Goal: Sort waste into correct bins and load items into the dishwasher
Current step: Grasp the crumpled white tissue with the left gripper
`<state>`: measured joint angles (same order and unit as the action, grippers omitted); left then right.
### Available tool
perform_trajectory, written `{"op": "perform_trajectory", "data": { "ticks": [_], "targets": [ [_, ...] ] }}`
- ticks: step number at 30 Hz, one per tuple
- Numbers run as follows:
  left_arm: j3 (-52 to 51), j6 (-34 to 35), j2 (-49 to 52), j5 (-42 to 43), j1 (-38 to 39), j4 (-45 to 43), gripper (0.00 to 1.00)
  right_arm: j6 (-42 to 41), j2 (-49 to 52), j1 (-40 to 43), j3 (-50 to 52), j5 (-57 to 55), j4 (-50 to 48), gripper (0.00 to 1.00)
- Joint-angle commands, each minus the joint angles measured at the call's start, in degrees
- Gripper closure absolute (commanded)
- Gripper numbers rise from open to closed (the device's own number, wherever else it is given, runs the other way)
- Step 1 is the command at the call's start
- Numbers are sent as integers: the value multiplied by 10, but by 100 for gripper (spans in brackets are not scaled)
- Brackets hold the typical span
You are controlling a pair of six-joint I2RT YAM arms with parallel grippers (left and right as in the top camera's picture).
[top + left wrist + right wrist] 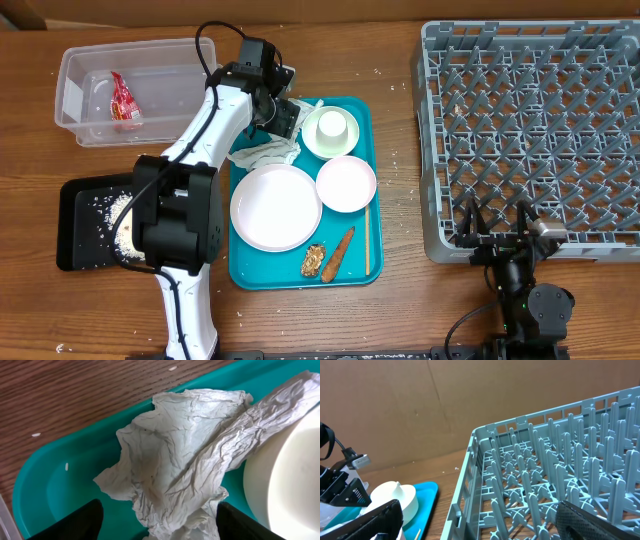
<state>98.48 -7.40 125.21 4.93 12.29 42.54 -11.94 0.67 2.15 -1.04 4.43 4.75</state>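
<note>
Though open — left gripper (160, 521) straddles napkin (185, 460).

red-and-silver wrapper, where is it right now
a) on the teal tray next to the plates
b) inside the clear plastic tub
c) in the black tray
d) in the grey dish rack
b, the red-and-silver wrapper lies on the floor of the clear tub at the table's upper left in the overhead view.

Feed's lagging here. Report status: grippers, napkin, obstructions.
Left gripper open, straddling napkin on tray. Right gripper open, at rack edge. White dish crowds napkin.
</note>
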Motion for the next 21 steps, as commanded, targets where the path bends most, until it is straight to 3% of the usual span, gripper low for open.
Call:
{"op": "perform_trajectory", "data": {
  "ticks": [1, 8, 10, 16, 18, 19, 21],
  "targets": [
    [-3, -18, 23, 6, 2, -4, 27, 2, -5, -2, 6, -5, -2, 0],
    [-3, -18, 45, 4, 2, -22, 28, 2, -5, -2, 6, -5, -2, 0],
    [-3, -18, 47, -8, 2, -30, 33, 2, -5, -2, 6, -5, -2, 0],
    [12, -10, 43, -16, 2, -35, 59, 2, -5, -2, 6, -5, -2, 0],
    [47, 16, 41, -15, 2, 0, 91, 2, -5, -2, 6, -5, -2, 0],
    [61, 20, 40, -15, 2, 15, 96, 2, -5, -2, 6, -5, -2, 0],
    [91, 23, 40, -15, 2, 47, 96, 2, -5, -2, 6, -5, -2, 0]
  ]
}}
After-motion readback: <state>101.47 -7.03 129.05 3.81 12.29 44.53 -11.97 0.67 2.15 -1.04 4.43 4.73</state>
